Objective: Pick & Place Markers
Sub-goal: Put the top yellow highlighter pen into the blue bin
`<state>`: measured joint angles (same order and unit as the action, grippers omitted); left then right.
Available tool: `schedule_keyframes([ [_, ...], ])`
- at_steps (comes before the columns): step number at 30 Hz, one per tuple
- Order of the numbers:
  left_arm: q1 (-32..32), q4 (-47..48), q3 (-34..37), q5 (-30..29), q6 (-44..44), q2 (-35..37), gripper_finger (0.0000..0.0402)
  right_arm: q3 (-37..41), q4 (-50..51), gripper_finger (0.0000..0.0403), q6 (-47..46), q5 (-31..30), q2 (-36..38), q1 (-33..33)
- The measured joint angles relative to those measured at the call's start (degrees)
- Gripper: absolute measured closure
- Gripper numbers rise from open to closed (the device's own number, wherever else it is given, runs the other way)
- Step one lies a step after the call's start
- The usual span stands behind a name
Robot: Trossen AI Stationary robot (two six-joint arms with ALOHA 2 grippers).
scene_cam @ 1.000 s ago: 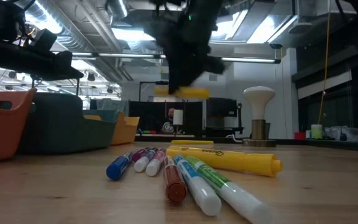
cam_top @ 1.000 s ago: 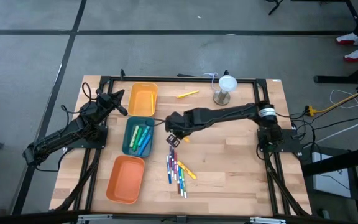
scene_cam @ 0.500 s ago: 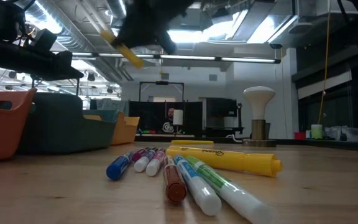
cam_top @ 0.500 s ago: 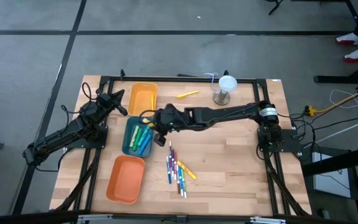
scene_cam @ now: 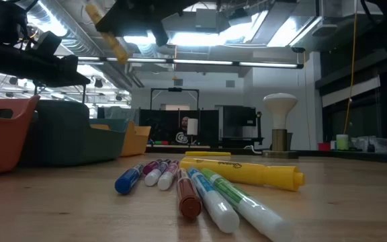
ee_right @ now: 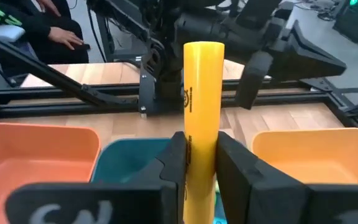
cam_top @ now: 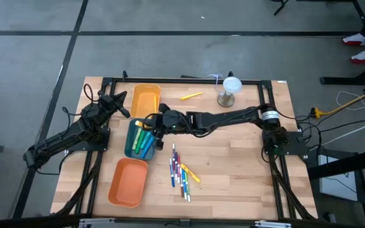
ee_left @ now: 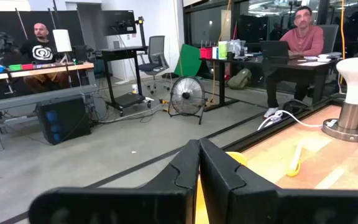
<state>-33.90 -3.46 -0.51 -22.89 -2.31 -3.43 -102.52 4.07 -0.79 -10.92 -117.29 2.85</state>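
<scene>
Left arm lay folded at the table's 9 o'clock side, its left gripper [cam_top: 120, 96] raised beside the far yellow-orange tray [cam_top: 146, 101], fingers [ee_left: 219, 174] pressed fully together and holding nothing. That arm showed no change from one second before.

Teal tray [cam_top: 130, 140] sat at the centre-left of the table with several green and blue markers [cam_top: 143, 140] lying in it. An orange tray [cam_top: 128, 182] sat toward 7 o'clock.

Right arm reached from its base at 3 o'clock, stretched nearly level across the table toward 9 o'clock. The right gripper [cam_top: 153, 122] hung above the teal tray's 1 o'clock corner. Its fingers [ee_right: 235, 163] were clamped narrowly on a yellow marker [ee_right: 199, 118], gripped at mid-body, with one end projecting forward past the fingertips. In the low view the yellow marker [scene_cam: 113, 37] hung tilted, well above the table.

One second before, this gripper held the marker over bare wood just beyond the loose pile; it had since travelled toward 9 o'clock and arrived over the teal tray.

Loose pile of markers [cam_top: 181, 172] lay on the wood near 6 o'clock, unchanged. A single yellow marker [cam_top: 191, 96] lay near 12 o'clock, beside a white-topped stand [cam_top: 229, 90].
</scene>
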Motion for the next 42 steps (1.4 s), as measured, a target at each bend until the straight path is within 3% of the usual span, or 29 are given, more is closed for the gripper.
schedule_keyframes([
  [13, 0.0, -0.01, -0.01, 0.02, 0.0, -0.01, 0.0391, 0.0, 0.14, 0.0339, 1.56, 0.5, -0.84, 0.02],
  [20, -0.01, -0.01, 0.0, 0.0, 0.0, 0.0, 0.0395, 0.0, 1.28, 0.0339, 9.07, 1.06, -0.84, 0.01],
  [27, 0.01, 0.0, 0.0, 0.01, 0.0, 0.01, 0.0391, 0.0, 1.9, 0.0339, 16.33, 6.54, -0.84, -0.93],
  [42, 0.01, 0.02, 0.0, 0.02, 0.0, -0.01, 0.0391, 0.0, 6.02, 0.0339, 26.8, 6.49, -0.84, -1.2],
])
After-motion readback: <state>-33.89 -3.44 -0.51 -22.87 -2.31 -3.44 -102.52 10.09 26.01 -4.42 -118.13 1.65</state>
